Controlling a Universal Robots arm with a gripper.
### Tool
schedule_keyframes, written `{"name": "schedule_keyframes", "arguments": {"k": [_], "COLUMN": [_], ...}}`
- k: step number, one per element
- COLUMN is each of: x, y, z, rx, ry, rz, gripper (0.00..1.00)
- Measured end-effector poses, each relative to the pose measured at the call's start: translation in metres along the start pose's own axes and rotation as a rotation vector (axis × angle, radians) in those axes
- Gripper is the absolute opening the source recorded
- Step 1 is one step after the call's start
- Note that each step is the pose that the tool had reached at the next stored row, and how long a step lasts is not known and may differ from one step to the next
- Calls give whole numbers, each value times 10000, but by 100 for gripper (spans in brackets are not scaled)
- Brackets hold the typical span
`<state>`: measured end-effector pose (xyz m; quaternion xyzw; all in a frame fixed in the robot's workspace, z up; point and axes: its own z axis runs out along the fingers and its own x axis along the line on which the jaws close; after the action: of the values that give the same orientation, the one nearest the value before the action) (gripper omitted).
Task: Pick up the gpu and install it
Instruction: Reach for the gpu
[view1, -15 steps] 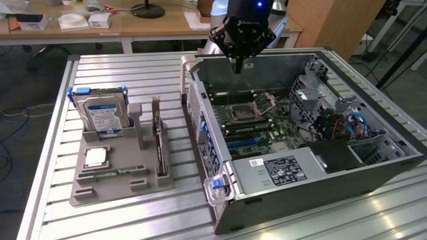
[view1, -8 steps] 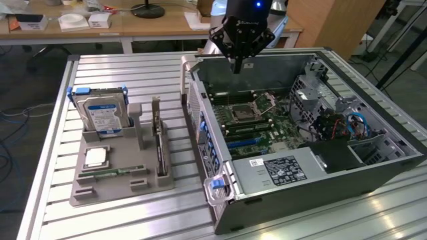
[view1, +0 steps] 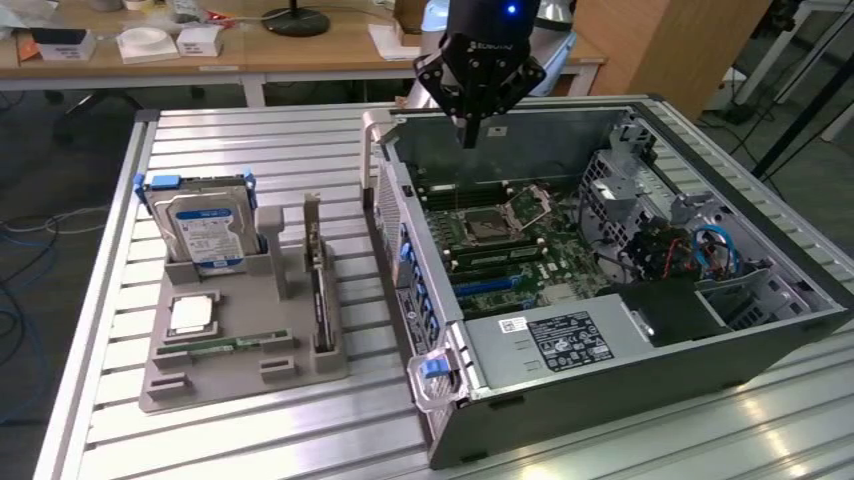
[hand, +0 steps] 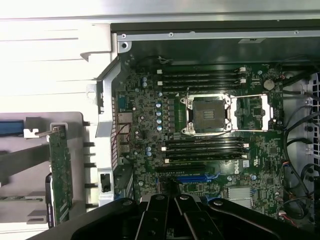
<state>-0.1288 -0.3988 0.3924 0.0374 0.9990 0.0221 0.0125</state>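
The gpu (view1: 316, 272) is a thin green card that stands on edge in a slot of the grey holder (view1: 240, 385) at the exterior view's left. The wrist view shows its green face (hand: 61, 176) and silver end bracket (hand: 41, 132). My gripper (view1: 470, 138) hangs shut and empty over the far side of the open computer case (view1: 747, 345), well apart from the gpu. Its dark fingers (hand: 165, 210) meet above the motherboard (hand: 145, 125), close to the blue expansion slot (hand: 192, 177).
A silver hard drive (view1: 203, 232) with a blue label stands in the holder beside the gpu, and a memory stick (view1: 220, 345) stands on edge near its front. Inside the case are the CPU socket (view1: 483, 228), drive cage (view1: 627, 190) and power supply (view1: 567, 340). A desk (view1: 267, 50) stands behind.
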Motion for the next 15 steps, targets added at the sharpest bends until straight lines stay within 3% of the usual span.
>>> {"name": "schedule_keyframes", "arguments": {"k": [15], "x": [50], "y": [-4], "z": [5], "rx": [0], "ry": [0], "rz": [-1], "gripper": [11]}}
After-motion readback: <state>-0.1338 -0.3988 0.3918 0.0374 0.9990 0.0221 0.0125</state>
